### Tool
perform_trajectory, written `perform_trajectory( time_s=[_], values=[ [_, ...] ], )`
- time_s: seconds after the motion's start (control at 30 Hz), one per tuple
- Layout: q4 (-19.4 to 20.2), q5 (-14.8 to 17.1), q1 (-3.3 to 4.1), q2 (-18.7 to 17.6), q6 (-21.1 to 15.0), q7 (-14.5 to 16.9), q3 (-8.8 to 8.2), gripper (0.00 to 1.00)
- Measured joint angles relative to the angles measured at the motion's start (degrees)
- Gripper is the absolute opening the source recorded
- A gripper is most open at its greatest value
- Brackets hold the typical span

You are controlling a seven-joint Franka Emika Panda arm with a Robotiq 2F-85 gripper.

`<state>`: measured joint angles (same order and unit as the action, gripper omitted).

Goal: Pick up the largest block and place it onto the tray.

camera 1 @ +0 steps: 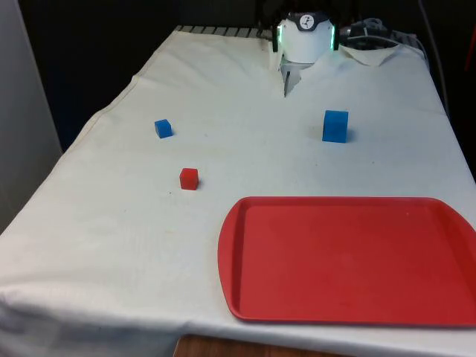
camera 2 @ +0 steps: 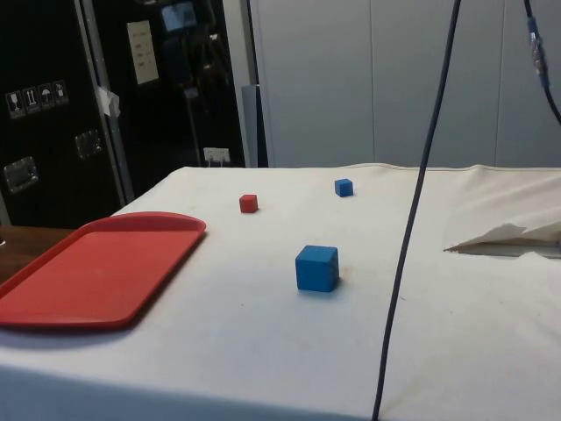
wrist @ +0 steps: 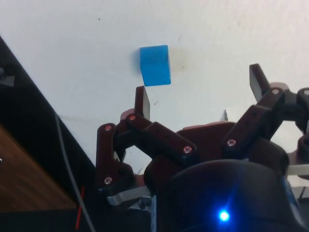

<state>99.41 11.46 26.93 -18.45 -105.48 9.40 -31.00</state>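
On the table (camera 1: pixel 245 104), going from the front view's left to its right, a small blue block (camera 1: pixel 163 129) sits toward the left edge, a small red block (camera 1: pixel 189 178) lies nearer the camera and a little to the right, and the large blue block (camera 1: pixel 335 126) stands well apart toward the right. Nearest the camera on the right lies the red tray (camera 1: pixel 357 260), nothing on it. Seen from the wrist, the end effector (wrist: pixel 200 92) hangs with fingers (wrist: pixel 142 102) spread wide and holding nothing, a blue block (wrist: pixel 155 65) on the cloth just past one fingertip
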Motion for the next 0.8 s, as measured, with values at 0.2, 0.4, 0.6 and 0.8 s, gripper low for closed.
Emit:
perform_trajectory(
  time_s=[0.2,0.4,0.6,0.8],
  values=[
    [3.6,-0.5,0.06,1.0,-3.3,0.0,0.52,1.0],
    [7.0,-1.0,0.17,2.2,-7.0,0.0,0.86,1.0],
    [10.9,-1.7,0.23,3.6,-10.9,-0.2,1.38,1.0],
    [14.3,-2.8,0.23,5.2,-13.9,-0.4,1.72,1.0]
  ],
)
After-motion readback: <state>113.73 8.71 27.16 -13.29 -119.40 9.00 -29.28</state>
